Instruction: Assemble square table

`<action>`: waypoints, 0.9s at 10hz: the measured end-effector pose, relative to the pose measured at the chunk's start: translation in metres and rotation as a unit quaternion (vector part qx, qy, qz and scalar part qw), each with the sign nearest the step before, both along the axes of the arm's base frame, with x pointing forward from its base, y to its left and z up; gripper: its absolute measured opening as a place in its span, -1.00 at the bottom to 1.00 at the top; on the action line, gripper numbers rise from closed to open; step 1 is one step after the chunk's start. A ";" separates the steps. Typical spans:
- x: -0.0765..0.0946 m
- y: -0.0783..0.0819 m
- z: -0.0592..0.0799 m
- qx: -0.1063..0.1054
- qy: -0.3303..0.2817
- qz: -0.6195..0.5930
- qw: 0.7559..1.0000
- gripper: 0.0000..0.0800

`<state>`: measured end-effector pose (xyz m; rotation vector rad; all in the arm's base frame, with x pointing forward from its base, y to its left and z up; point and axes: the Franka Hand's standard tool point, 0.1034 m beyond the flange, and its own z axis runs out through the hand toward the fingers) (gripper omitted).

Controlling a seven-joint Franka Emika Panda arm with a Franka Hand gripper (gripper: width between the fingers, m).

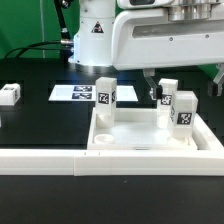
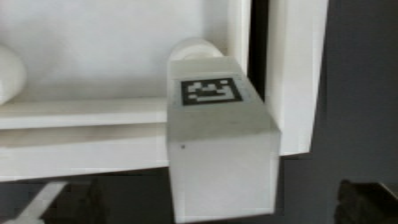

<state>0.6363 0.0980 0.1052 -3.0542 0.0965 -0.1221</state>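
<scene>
Your gripper (image 1: 160, 92) is hanging with its jaws spread wide, but not fully. It is gripping nothing that you can see, and it is sitting just above the near right leg. The wrist view is showing one tagged block up close, likely that same leg (image 2: 222, 140), with its tag on the upper end. The fingertips are barely showing there, so you cannot tell if they are touching it.

The slab (image 1: 140, 141) is lying underside up in the middle of the scene, just behind the rail (image 1: 60, 160).

Progress, as a judgement: you are looking about three quarters done.
- The left leg (image 1: 105, 95) is standing upright at the slab's far corner on the exterior view's left.
- The near right leg (image 1: 185, 108) and the far right leg are standing at the corners on that view's right.
- How tightly any of them is seating, you cannot tell.
- The loose leg (image 1: 10, 95) is lying well apart at the exterior view's left edge. That one is waiting to go in.
- The slab's near corner on that left side is showing no leg.

Containers: the slab's rim is acting as a shallow tray. It is holding only those three legs at its corners, and its middle is bare. The marker board (image 1: 75, 93) is lying flat beyond it, carrying nothing.
</scene>
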 end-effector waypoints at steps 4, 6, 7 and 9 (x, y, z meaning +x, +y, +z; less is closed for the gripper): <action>-0.002 -0.013 -0.018 -0.005 0.007 -0.002 1.000 0.62; -0.018 -0.008 -0.023 0.003 0.072 -0.023 0.997 0.62; -0.011 -0.010 -0.021 0.002 0.057 -0.024 0.998 0.62; -0.011 -0.010 -0.023 0.001 0.056 -0.025 0.998 0.29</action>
